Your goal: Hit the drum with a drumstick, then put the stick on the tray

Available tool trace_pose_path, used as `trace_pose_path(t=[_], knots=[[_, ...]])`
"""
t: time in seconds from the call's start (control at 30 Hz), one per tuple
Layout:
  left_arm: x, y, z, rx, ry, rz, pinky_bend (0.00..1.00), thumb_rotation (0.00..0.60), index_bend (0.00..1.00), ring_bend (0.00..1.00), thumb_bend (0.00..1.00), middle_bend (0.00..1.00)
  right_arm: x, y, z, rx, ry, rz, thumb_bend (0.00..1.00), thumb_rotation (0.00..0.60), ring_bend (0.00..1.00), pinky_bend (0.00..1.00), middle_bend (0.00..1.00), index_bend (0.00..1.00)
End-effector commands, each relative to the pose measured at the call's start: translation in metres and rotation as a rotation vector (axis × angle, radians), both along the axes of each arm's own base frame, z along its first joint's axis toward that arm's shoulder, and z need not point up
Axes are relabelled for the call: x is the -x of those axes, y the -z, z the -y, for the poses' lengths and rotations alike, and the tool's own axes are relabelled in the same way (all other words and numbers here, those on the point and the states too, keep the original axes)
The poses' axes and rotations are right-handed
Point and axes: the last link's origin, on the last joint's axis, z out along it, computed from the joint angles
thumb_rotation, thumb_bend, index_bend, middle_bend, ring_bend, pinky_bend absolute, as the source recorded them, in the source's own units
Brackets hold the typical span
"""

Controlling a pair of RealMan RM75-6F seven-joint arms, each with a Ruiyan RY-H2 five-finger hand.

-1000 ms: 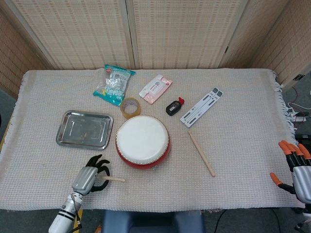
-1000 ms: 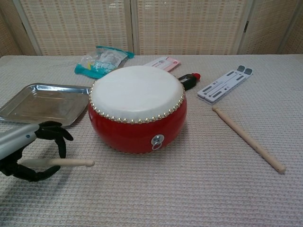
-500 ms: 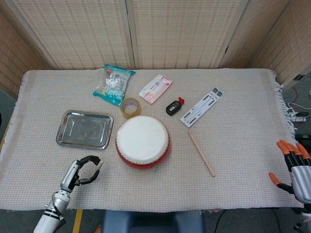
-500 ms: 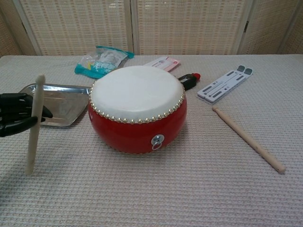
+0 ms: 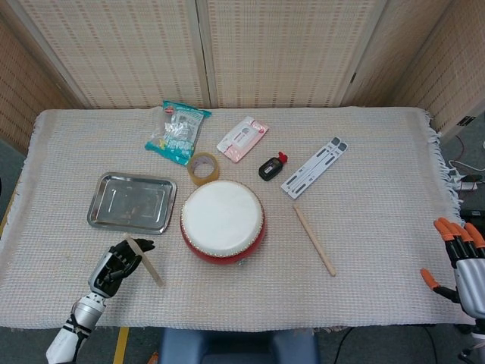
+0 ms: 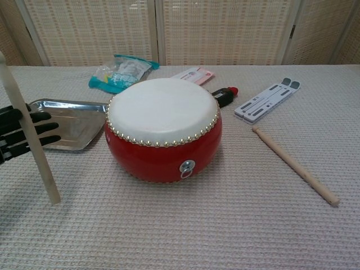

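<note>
A red drum [image 5: 223, 222] [image 6: 163, 128] with a white skin stands at the table's middle front. My left hand [image 5: 115, 265] [image 6: 19, 135] is left of the drum and near the front edge, gripping a wooden drumstick [image 5: 145, 262] [image 6: 31, 135]; the stick stands steeply, its top leaning left in the chest view. The steel tray [image 5: 130, 202] [image 6: 56, 122] lies just behind that hand, left of the drum. A second drumstick [image 5: 314, 240] [image 6: 295, 164] lies flat on the cloth right of the drum. My right hand [image 5: 461, 262], orange-tipped, hangs open off the table's right front corner.
Behind the drum lie a tape roll [image 5: 203, 167], a teal snack bag [image 5: 177, 132] [image 6: 121, 72], a pink pack [image 5: 242, 139] [image 6: 191, 74], a small black and red item [image 5: 272, 167] [image 6: 224, 95] and a grey folding stand [image 5: 314, 167] [image 6: 267, 99].
My left hand lifted the drumstick off the cloth, swung it from lying flat to nearly upright, and has now tilted it so its lower end points toward the drum.
</note>
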Motion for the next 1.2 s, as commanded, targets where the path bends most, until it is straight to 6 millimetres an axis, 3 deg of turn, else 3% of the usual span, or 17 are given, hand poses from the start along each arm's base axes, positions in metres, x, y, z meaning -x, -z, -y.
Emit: trace_pose_path(t=[0.03,0.23,0.47,1.2], knots=[[0.003,0.011,-0.002,0.022,0.002,0.019,0.23,0.6,0.57,0.24,0.42,0.39,-0.002,-0.004,0.0,0.006,-0.003,-0.006,0.25,0.6,0.0,0.0,0.05,0.0],[0.01,0.019,-0.008,0.016,-0.018,0.04,0.26,0.6,0.56,0.28,0.43,0.39,-0.004,-0.005,0.001,0.006,0.002,-0.014,0.25,0.6,0.0,0.0,0.05,0.0],[0.012,0.019,-0.011,0.018,-0.034,0.069,0.41,0.6,0.56,0.34,0.44,0.41,-0.003,-0.003,0.002,-0.007,0.01,-0.013,0.25,0.6,0.0,0.0,0.05,0.0],[0.014,0.031,-0.015,0.045,-0.028,0.099,0.43,0.6,0.5,0.41,0.44,0.46,-0.001,-0.004,0.0,0.003,0.018,-0.012,0.25,0.6,0.0,0.0,0.05,0.0]])
